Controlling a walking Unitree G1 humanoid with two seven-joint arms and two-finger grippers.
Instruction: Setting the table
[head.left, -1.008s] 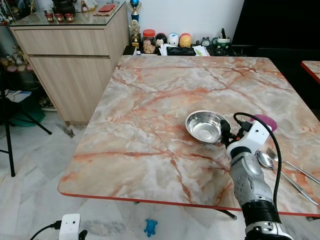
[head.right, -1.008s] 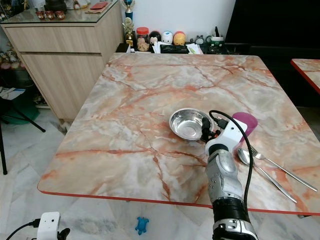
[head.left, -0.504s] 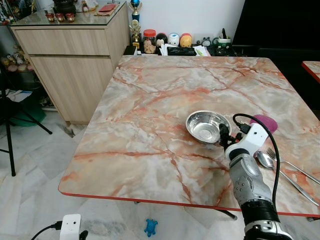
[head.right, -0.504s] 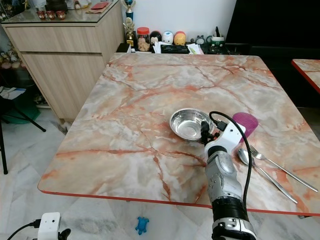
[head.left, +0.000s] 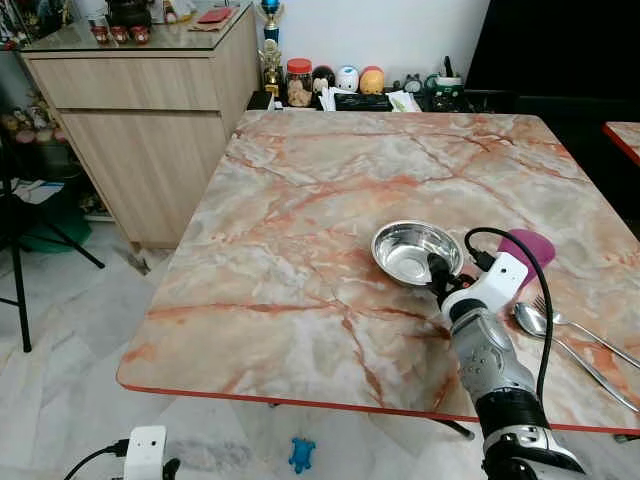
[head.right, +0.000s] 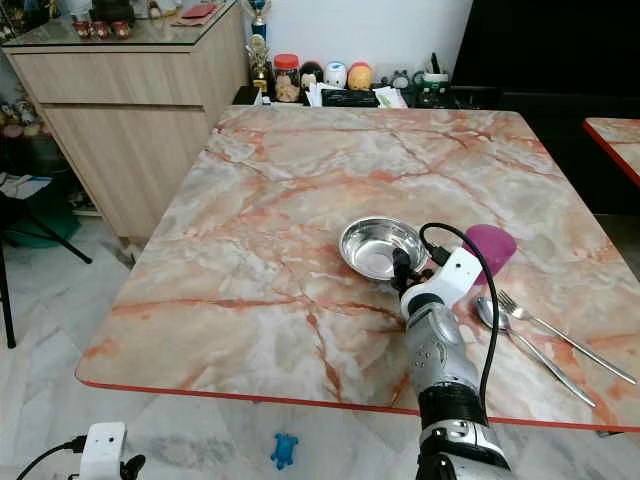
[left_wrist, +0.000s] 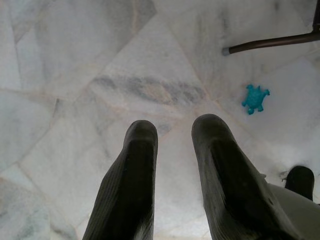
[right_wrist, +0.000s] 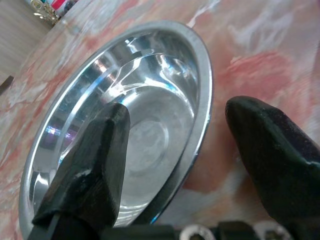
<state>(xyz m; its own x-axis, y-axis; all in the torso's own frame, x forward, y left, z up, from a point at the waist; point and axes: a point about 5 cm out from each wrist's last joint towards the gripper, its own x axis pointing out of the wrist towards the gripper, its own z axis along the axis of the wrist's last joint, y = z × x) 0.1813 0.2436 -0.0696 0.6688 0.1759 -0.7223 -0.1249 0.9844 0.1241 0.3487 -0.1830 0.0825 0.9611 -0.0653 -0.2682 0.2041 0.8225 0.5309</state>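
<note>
**Right tool straddling the bowl's near rim**

Where the marbled tabletop (head.left: 330, 220) spreads across the room beside a wooden cabinet (head.left: 140, 110), a steel bowl (head.left: 412, 250) sits upright toward its right side. Beyond the bowl's right edge lies a purple cup (head.left: 530, 245), and nearer the front right lie a spoon (head.left: 535, 325) and a fork (head.left: 580, 330), side by side. The right tool (head.left: 436, 272) is at the bowl's near rim with its fingers (right_wrist: 95, 160) spread apart, one over the bowl's inside and the other outside the rim above the marble. The left tool (left_wrist: 172, 150) hangs over the pale tiled floor (left_wrist: 75, 75), fingers slightly parted and empty, near a small blue toy (left_wrist: 255, 98).
</note>
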